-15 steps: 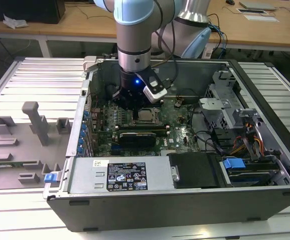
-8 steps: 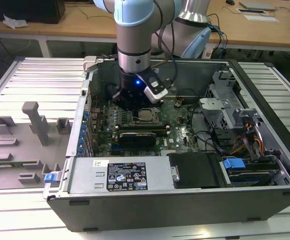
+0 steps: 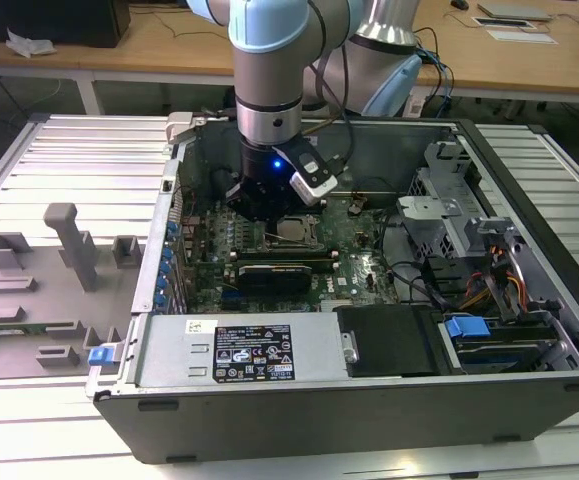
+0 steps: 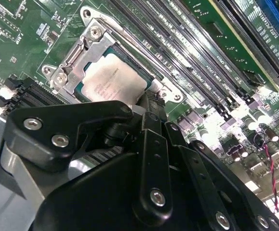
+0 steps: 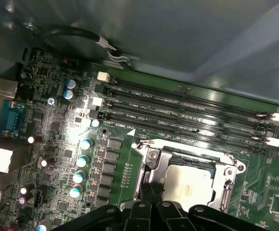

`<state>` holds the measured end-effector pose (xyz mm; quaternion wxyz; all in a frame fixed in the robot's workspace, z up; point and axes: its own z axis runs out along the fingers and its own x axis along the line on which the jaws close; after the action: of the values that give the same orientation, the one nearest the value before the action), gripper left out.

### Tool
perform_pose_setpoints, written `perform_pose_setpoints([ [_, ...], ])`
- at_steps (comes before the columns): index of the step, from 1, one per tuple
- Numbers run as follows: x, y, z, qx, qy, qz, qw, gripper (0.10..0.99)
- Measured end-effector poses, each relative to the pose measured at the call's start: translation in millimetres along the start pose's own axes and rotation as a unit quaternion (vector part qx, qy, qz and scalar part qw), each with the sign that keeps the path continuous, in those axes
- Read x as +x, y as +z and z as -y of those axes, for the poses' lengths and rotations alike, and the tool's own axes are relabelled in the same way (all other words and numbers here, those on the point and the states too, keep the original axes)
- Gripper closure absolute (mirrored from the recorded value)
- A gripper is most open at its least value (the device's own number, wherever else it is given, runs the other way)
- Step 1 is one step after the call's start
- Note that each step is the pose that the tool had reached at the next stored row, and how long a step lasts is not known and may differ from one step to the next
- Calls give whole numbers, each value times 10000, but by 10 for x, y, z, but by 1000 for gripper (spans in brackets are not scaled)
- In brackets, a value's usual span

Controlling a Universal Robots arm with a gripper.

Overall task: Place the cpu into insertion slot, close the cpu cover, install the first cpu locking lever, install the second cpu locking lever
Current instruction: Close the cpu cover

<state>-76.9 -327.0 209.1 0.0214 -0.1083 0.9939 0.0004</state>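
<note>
Cpu lies flat in insertion slot, grey top up. Cpu cover is down over it, frame round chip.

Gripper right over cover's edge near one corner. Tips close together, nothing held. Cannot tell if touching cover.

Chip just beside tips, toward cover's middle. Chip square, no long side.

Long black memory slots run beside cover.

Faint print on chip top, white letters by memory slots, sticker well away from cover. None read out.
</note>
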Motion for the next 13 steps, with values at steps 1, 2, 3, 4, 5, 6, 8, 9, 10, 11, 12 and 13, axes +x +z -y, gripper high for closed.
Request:
perform_pose_setpoints([
  [1,-1,-16,0,-13,-7,3,10000,980],
  [2,-1,-18,0,-46,-9,12,10000,980],
  [3,-1,-18,0,-116,-4,28,9999,980],
  [4,-1,-18,0,-161,-2,38,9999,980],
  [5,-1,-16,0,-197,-1,46,9998,980],
  [6,0,-8,0,-224,2,53,9997,980],
  [8,0,2,0,-223,25,52,9997,980],
  [9,0,8,1,-219,101,53,9997,980],
  [10,1,11,1,-221,147,55,9996,980],
  [11,1,15,0,-231,171,58,9996,980],
  [12,1,19,-1,-241,189,62,9995,980],
  [13,1,21,0,-245,200,63,9995,980],
])
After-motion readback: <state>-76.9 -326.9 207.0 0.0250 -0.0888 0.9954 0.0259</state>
